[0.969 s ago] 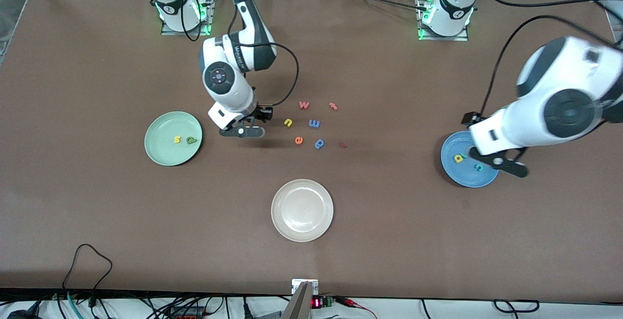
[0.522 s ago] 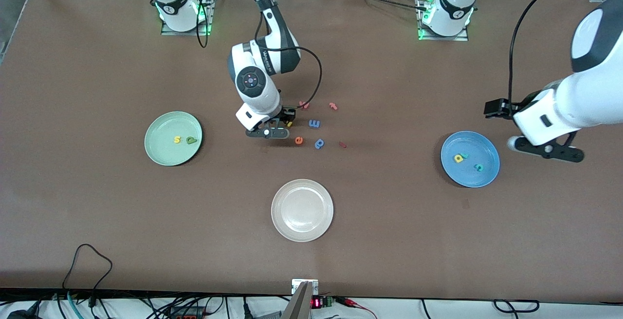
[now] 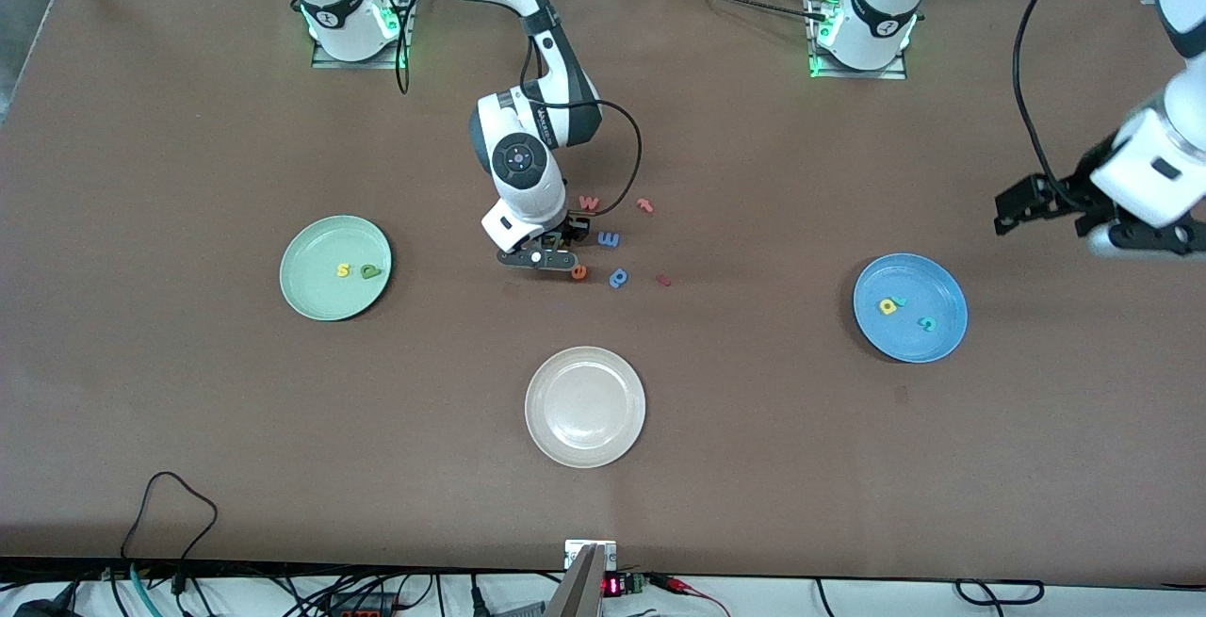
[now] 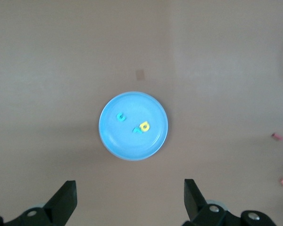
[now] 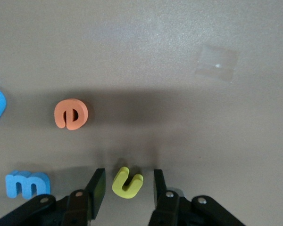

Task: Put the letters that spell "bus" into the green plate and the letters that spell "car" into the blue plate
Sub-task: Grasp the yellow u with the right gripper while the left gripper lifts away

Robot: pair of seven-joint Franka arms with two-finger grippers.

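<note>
The yellow "u" [image 5: 127,182] lies flat on the table between the fingers of my right gripper [image 5: 126,176], which is open with a gap on each side of it. From the front the right gripper [image 3: 556,242] hides it. The green plate [image 3: 316,245] holds a yellow "s" [image 3: 344,269] and a green letter [image 3: 371,270]. In the blue plate [image 3: 937,292] lie a yellow "a" [image 3: 888,306], a teal "c" [image 3: 928,323] and a small teal "r" [image 3: 900,300]. High above the table, my left gripper [image 3: 1145,242] is open and empty, with the blue plate [image 4: 127,146] beneath.
An orange "e" [image 5: 71,113], a blue "m" [image 5: 27,183] and a blue round-bodied letter [image 3: 618,277] lie close round the right gripper. An orange "w" [image 3: 589,202] and a red "t" [image 3: 644,205] sit toward the robots' bases. A white plate [image 3: 584,447] stands nearer the front camera.
My right gripper has travelled from beside the green plate to the loose letters and now straddles the "u". The left arm has drawn away from over the blue plate toward its own end.
</note>
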